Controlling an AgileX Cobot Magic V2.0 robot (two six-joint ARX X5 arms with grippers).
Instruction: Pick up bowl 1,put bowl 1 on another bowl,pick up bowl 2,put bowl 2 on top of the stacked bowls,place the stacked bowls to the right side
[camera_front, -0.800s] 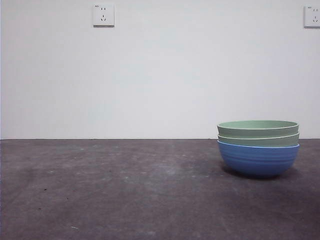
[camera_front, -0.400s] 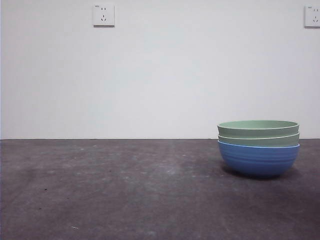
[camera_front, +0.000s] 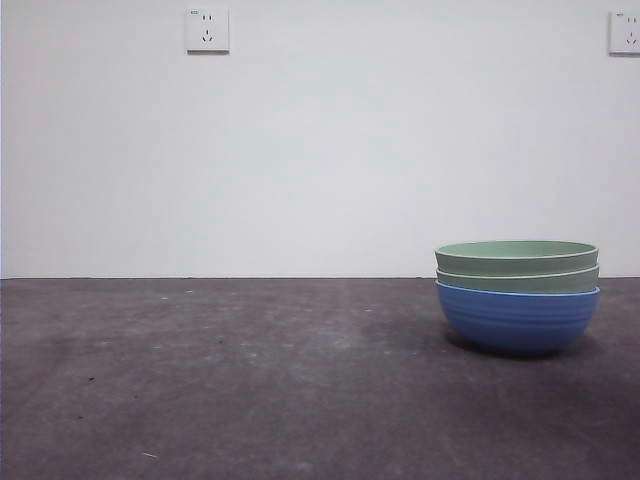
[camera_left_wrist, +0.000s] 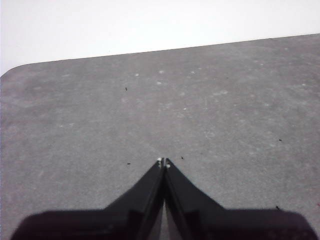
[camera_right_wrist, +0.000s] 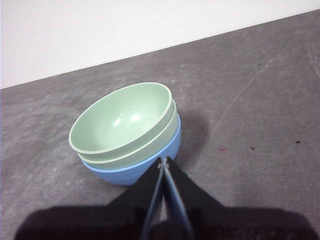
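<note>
Two pale green bowls (camera_front: 516, 256) sit nested inside the blue ribbed bowl (camera_front: 517, 318), and this stack stands on the table at the right in the front view. The right wrist view looks down on the same stack, the top green bowl (camera_right_wrist: 122, 119) in the blue bowl (camera_right_wrist: 131, 173). My right gripper (camera_right_wrist: 163, 162) is shut and empty, raised just short of the stack and apart from it. My left gripper (camera_left_wrist: 164, 162) is shut and empty over bare table, with no bowl near it. Neither arm shows in the front view.
The dark grey table (camera_front: 250, 380) runs back to a white wall with two sockets, one (camera_front: 206, 30) at upper left and one (camera_front: 624, 32) at upper right. The table's far edge (camera_left_wrist: 150, 50) shows in the left wrist view.
</note>
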